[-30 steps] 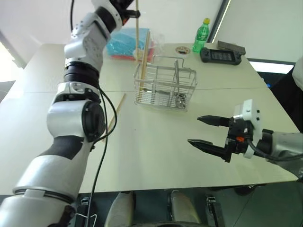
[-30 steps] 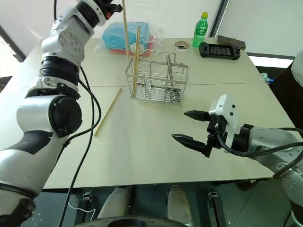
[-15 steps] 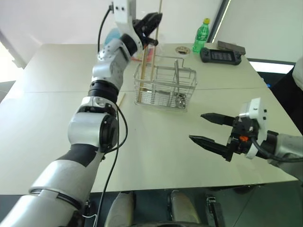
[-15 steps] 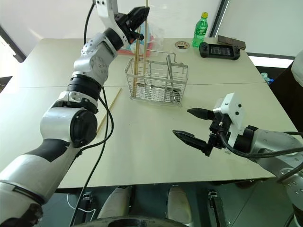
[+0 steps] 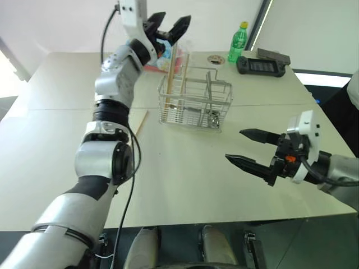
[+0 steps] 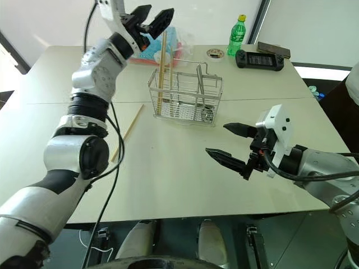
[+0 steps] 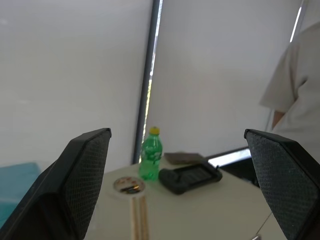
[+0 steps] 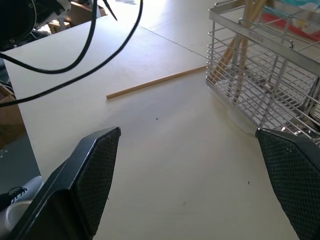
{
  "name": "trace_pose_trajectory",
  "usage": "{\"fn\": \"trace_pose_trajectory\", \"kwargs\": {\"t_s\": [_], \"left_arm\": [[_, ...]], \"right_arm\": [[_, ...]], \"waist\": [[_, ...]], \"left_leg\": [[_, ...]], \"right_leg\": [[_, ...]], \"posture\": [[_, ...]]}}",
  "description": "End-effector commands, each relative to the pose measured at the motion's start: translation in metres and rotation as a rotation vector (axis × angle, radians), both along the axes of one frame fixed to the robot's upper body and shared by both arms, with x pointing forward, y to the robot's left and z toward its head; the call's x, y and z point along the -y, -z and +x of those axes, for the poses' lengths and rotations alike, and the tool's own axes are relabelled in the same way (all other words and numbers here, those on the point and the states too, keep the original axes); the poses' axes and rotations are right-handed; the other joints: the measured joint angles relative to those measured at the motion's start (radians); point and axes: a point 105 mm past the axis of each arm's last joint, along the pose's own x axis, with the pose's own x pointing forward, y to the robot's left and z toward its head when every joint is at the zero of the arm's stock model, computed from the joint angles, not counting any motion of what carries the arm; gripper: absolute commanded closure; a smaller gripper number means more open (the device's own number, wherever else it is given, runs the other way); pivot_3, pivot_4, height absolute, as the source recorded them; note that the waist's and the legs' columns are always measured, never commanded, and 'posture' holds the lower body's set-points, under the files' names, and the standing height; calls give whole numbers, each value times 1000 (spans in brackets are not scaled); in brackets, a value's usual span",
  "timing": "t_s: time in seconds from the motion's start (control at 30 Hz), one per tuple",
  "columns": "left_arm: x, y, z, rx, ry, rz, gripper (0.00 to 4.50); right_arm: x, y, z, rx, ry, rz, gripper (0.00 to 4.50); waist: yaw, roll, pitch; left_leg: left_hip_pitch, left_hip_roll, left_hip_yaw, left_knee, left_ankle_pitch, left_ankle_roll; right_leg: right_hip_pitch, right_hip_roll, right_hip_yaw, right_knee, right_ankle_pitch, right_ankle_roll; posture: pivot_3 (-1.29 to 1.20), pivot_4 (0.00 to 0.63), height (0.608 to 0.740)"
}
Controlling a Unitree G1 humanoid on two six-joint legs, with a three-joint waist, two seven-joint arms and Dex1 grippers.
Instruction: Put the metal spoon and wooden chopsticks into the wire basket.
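1. Chopsticks first: three wooden chopsticks [image 6: 161,73] stand on end in the left part of the wire basket [image 6: 188,98], leaning a little and poking up past its rim.
2. Left pincer [image 6: 147,18] hangs above those stick tips, fingers spread wide, nothing between them. Empty!
3. Right pincer [image 6: 234,147] hovers low over the bench [image 6: 168,185], near the robot and on the right, also spread wide and holding nothing.
4. One more chopstick [image 6: 128,132] lies flat on the bench, just left of the basket. Its long axis runs from near the basket's left foot back toward the robot, slanting leftward.
5. That's the relation to watch: the loose stick lies down and to the left of the raised left pincer, well apart from the right pincer across the bench. I'd call the left arm the nearer one for the pickup.
6. Metal spoon [image 5: 214,117]: something shiny shows low in the basket's right end, likely the spoon, already inside.
7. View differences now. Right wrist view gives the loose stick [image 8: 155,81] lying clear on bare bench, plus the basket's wire wall close up.
8. Left wrist view looks out past its fingers at two of the stick tips [image 7: 138,219], a green bottle [image 7: 149,159] and a black handheld device [image 7: 189,176] beyond.
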Motion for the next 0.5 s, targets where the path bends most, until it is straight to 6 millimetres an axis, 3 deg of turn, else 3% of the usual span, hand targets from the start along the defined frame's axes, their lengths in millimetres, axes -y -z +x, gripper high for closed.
{"fn": "trace_pose_trajectory", "kwargs": {"t_s": [0.03, 0.1, 0.2, 0.3, 0.5], "left_arm": [[-20, -11, -12, -40, -49, 122, 20], [-32, 5, -16, -125, -69, 219, 20], [-48, 48, -24, -340, -128, 384, 20], [-49, 86, -34, -507, -132, 460, 20], [-50, 131, -30, -699, -197, 514, 20]], "right_arm": [[0, -7, 2, 45, 0, 16, 0], [0, -7, 3, 44, 0, 18, 0], [0, -5, 4, 42, 0, 20, 0], [-1, -5, 6, 45, -10, 25, 0], [-4, -4, 8, 47, -23, 27, 0]], "waist": [[4, 0, 0], [10, 1, 0], [15, 1, 0], [14, 1, 0], [12, 0, 0]], "left_leg": [[0, 0, 0, 0, 0, 0], [0, 0, 0, 0, 0, 0], [1, 0, 0, 1, 0, 0], [0, 0, -1, 3, 0, 0], [0, 0, -1, 3, 0, 0]], "right_leg": [[0, 0, 0, 0, 0, 0], [1, 0, 0, 0, 0, 0], [3, 0, 0, -1, 0, 0], [4, 0, 0, -1, 0, 0], [2, 0, 0, -1, 0, 0]], "posture": [[0, 150, 731], [0, 150, 731], [0, 150, 731], [0, 150, 731], [0, 150, 731]]}}
